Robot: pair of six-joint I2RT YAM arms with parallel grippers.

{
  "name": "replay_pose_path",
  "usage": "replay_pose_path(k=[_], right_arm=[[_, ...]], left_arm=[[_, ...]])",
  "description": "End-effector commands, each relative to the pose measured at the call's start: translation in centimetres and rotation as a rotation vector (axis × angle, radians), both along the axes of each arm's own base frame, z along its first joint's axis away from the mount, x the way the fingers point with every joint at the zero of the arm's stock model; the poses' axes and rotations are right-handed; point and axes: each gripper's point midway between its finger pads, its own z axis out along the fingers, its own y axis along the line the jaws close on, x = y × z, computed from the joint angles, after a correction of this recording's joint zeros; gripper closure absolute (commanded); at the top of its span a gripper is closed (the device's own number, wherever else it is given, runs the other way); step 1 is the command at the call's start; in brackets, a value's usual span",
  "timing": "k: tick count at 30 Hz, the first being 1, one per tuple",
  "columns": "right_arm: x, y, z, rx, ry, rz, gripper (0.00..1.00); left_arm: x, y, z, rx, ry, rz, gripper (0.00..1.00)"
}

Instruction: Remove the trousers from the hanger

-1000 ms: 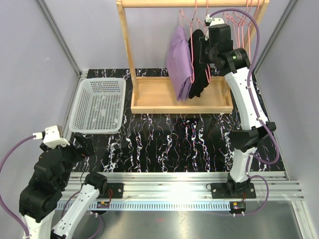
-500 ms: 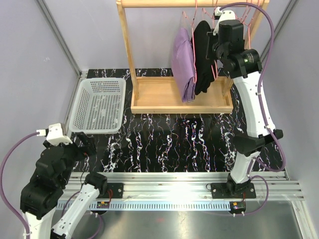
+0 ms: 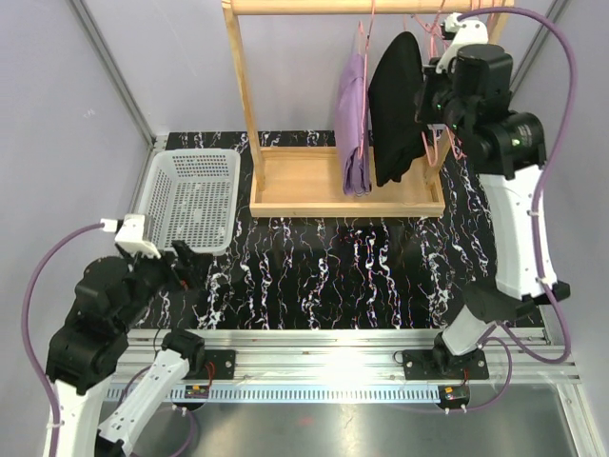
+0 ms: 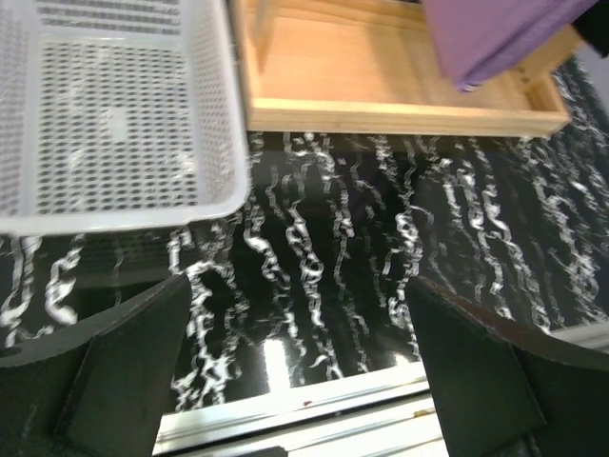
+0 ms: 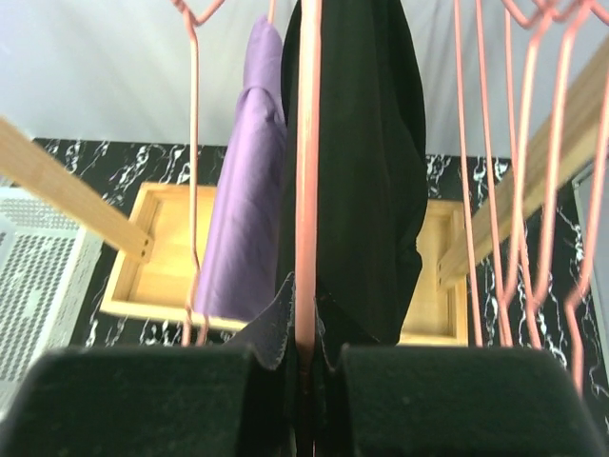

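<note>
One hanger (image 5: 305, 143), black trousers (image 5: 366, 171) clamped in right pincer (image 5: 304, 367); left pincer (image 4: 295, 286) wide, empty; hooks cropped.

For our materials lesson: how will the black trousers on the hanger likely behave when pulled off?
Likely floppy: the black trousers drape in soft folds over the pink hanger. Probably light, hanging from thin wire. May snag, since cloth bunches around the wire.
</note>
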Motion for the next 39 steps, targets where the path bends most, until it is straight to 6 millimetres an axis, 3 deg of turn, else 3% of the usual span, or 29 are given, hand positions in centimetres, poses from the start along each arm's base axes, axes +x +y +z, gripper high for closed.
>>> replay_pose_path(k=[1,4,5,7,8,11,14,17,18,19,22,23,25,26,27,29,30,31,33,37,39], right_arm=[[-4.6,-0.9,5.5,0.097,-0.147,0.040,1.00],[-7.3,-0.5,4.2,0.112,-0.092,0.106,1.00],[-7.7,-0.3,3.0,0.106,-0.053,0.124,1.00],[-10.4,-0.6,2.8,0.129,-0.044,0.149,1.00],[-10.8,-0.5,1.6,0.127,-0.011,0.158,1.00],[-14.9,-0.4,1.9,0.185,-0.024,0.234,1.00],[-17.1,-0.2,1.2,0.231,-0.003,0.269,1.00],[-18.0,-0.2,0.4,0.256,0.005,0.279,1.00],[-18.1,-0.3,0.2,0.255,0.006,0.276,1.00],[-18.0,-0.3,-0.4,0.250,0.020,0.270,1.00],[-18.3,-0.4,-0.9,0.253,0.041,0.262,1.00],[-18.6,-0.4,-0.8,0.261,0.040,0.267,1.00],[-18.8,-0.3,-0.8,0.279,0.042,0.268,1.00],[-18.9,-0.4,-0.9,0.283,0.050,0.264,1.00],[-18.9,-0.3,-1.0,0.294,0.062,0.261,1.00],[-19.0,-0.3,-1.2,0.306,0.086,0.251,1.00],[-19.0,-0.3,-1.4,0.313,0.099,0.245,1.00],[-19.0,-0.4,-1.2,0.316,0.103,0.237,1.00],[-18.6,-0.9,-2.1,0.304,0.141,0.187,1.00],[-18.1,-2.3,-2.3,0.291,0.148,0.094,1.00],[-18.0,-2.8,-2.2,0.294,0.143,0.063,1.00]], left_arm=[[1.4,-4.0,5.5,-0.109,-0.135,-0.175,0.01],[2.8,-6.2,7.5,-0.182,-0.162,-0.250,0.01],[3.3,-6.7,7.9,-0.198,-0.165,-0.263,0.01],[4.5,-7.8,8.5,-0.228,-0.147,-0.280,0.01],[4.7,-7.9,9.3,-0.238,-0.158,-0.282,0.01],[5.6,-9.0,10.8,-0.271,-0.208,-0.305,0.01],[6.8,-10.4,11.3,-0.265,-0.214,-0.320,0.01],[7.7,-12.8,11.5,-0.233,-0.216,-0.339,0.01],[8.3,-12.6,12.1,-0.216,-0.238,-0.288,0.01],[7.8,-15.2,11.5,-0.184,-0.223,-0.346,0.01],[6.6,-18.0,12.5,-0.142,-0.257,-0.341,0.01],[6.6,-19.7,11.8,-0.111,-0.246,-0.344,0.01],[4.8,-22.1,12.8,-0.093,-0.284,-0.358,0.01],[5.2,-23.4,11.7,-0.029,-0.285,-0.306,0.01],[3.8,-25.1,12.0,-0.007,-0.311,-0.344,0.01],[3.3,-26.8,12.8,0.018,-0.333,-0.325,0.01],[2.6,-29.2,11.6,0.064,-0.334,-0.357,0.01],[2.4,-30.0,12.3,0.053,-0.344,-0.365,0.01],[1.9,-32.2,12.3,0.039,-0.353,-0.402,0.01],[1.4,-36.4,11.2,0.029,-0.366,-0.479,0.01],[1.1,-37.7,11.6,0.002,-0.378,-0.506,0.01]])
